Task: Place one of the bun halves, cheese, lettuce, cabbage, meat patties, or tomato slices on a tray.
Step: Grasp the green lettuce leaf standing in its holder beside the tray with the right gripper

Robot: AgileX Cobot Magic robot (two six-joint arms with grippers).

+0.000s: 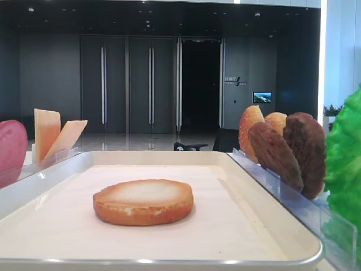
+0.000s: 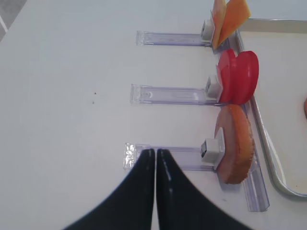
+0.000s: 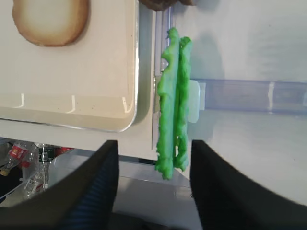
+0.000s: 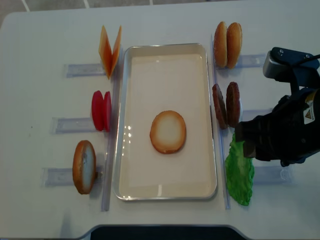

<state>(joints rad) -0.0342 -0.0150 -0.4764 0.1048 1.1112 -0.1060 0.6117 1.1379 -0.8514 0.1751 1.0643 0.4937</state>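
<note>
Right gripper (image 3: 152,184) low at the near right, dark jaws spread wide, nothing clamped between them, left gripper (image 2: 156,165) angled down, its two black jaws pressed flat together, tips touching, holding nothing

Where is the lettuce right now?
In the overhead view the lettuce stands in a clear rack just right of the tray, below the meat patties; the right gripper has its open fingers above it.
</note>
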